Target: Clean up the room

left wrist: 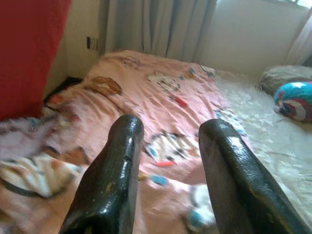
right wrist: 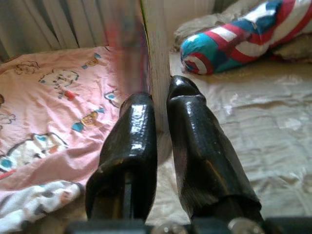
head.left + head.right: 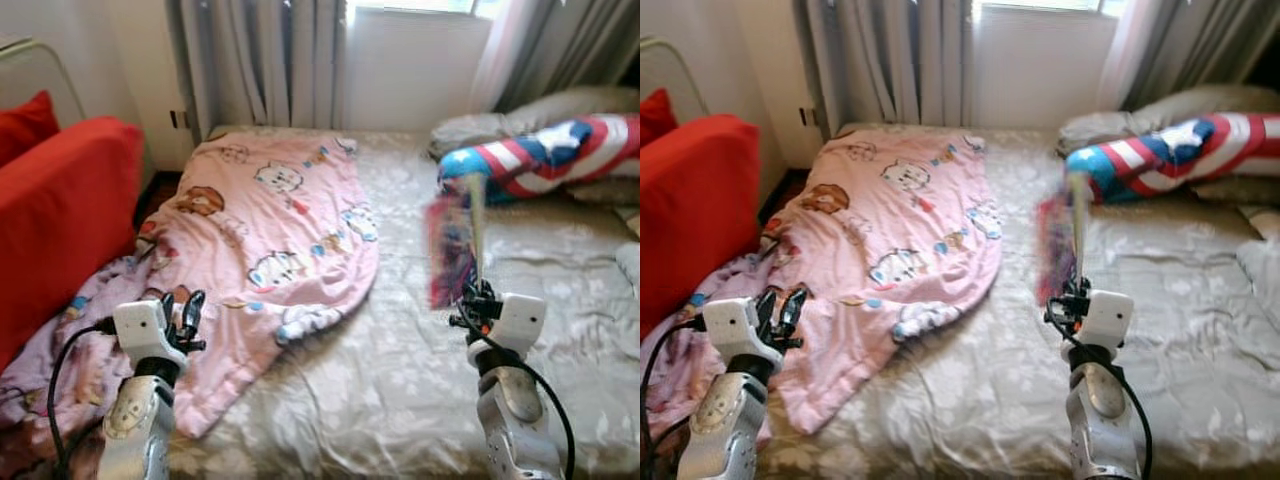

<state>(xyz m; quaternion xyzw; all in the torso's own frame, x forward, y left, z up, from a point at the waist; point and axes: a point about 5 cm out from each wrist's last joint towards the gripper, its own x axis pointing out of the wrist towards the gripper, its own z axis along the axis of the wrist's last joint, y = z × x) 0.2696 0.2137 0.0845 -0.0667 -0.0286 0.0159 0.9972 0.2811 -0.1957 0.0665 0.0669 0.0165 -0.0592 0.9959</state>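
While a thin, flat book with a colourful blurred cover (image 3: 455,250) is held upright above the cream patterned bedspread (image 3: 400,380), its lower edge is pinched between the nearly closed black fingers of the right gripper (image 3: 478,296). The left gripper (image 3: 185,312) is held with fingers parted and empty over the pink cartoon-printed blanket (image 3: 270,220), beside the red sofa (image 3: 60,210).

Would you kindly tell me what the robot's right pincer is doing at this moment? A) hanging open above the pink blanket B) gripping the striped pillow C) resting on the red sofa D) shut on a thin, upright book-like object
D: the right pincer has its fingers closed on a thin, blurred book-like object, held upright above the beige bed sheet.
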